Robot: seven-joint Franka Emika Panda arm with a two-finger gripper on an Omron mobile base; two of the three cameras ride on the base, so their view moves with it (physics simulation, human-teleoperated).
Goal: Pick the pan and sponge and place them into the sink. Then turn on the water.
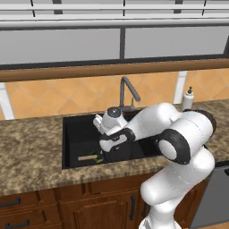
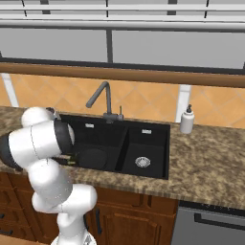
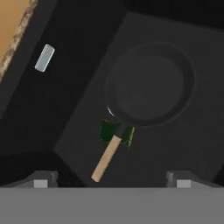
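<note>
The gripper (image 3: 112, 179) hung above the larger left bowl of the black sink (image 1: 71, 129), its 2 fingertips (image 3: 40, 180) spread wide apart and holding nothing. On the bowl's floor lay the pan (image 3: 151, 84), its tan handle angled toward the fingertips, with the sponge (image 3: 116, 132) tucked under the handle's base. The dark faucet (image 2: 103, 99) stood behind the sink, a white soap dispenser (image 2: 187, 120) beside it on the granite counter (image 2: 206, 162).

Pan (image 3: 151, 83) and sponge (image 3: 106, 130) in sink (image 3: 78, 52)
</note>
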